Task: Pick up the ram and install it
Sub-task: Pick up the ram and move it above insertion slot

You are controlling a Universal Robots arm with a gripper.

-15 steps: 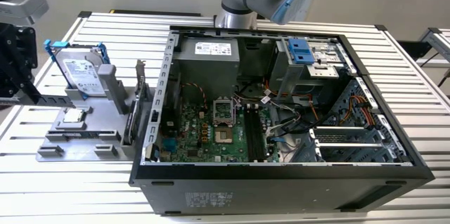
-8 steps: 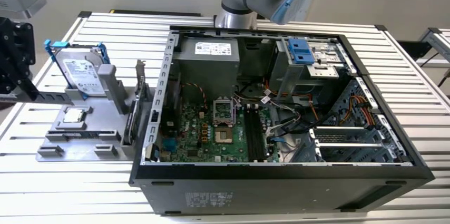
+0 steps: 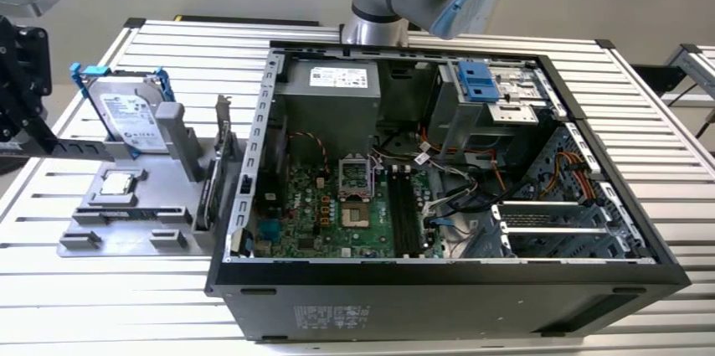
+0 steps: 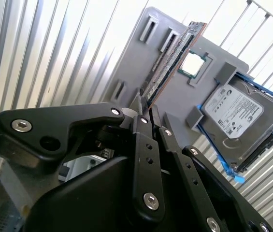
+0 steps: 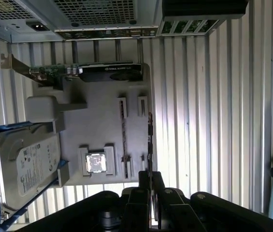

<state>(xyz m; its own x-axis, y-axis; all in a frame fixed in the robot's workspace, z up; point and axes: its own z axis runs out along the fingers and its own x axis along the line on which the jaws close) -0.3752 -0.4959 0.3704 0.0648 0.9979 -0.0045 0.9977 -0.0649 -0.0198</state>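
The ram (image 4: 175, 55) is a long dark stick with black chips, and it juts out from my gripper (image 4: 148, 113), which is shut on its near end. It hangs above the grey parts holder (image 4: 136, 58), seen edge-on as the ram (image 5: 149, 140) along the holder's (image 5: 97, 121) side. In the exterior view my gripper (image 3: 45, 145) is at the far left, and the ram (image 3: 80, 150) points level toward the open computer case (image 3: 257, 205). The motherboard's long memory slots (image 3: 403, 214) lie inside the case.
On the holder sit a small silver CPU chip (image 5: 96, 163), a hard drive (image 5: 25, 164) in a blue frame and an upright expansion card (image 5: 102, 72) with a metal bracket. The case stands on a ribbed metal table (image 3: 112, 314). Cables and a blue-tabbed drive cage (image 3: 491, 88) crowd the inside of the case.
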